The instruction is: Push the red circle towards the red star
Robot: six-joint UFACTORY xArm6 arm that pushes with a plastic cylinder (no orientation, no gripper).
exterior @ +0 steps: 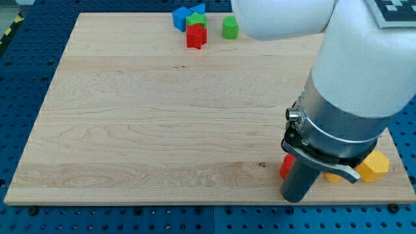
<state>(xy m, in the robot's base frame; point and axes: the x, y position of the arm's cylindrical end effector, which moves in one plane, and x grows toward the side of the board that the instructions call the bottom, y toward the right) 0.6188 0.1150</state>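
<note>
— Surface?
— Pale wooden board (162, 123), rectangular, grain running toward the view's left and right, small dark knot low at right of centre.
— Beneath it?
— Blue perforated base (29, 71), regular grid of holes, visible along the view's left, bottom and right edges.
— Anything at the corners?
— Yellow-and-black striped strip (9, 31) at the view's upper left. Black-and-white patterned marker (398, 9) at upper right, partly cut off.
— Light?
— Even, bright, soft shadows only.
</note>
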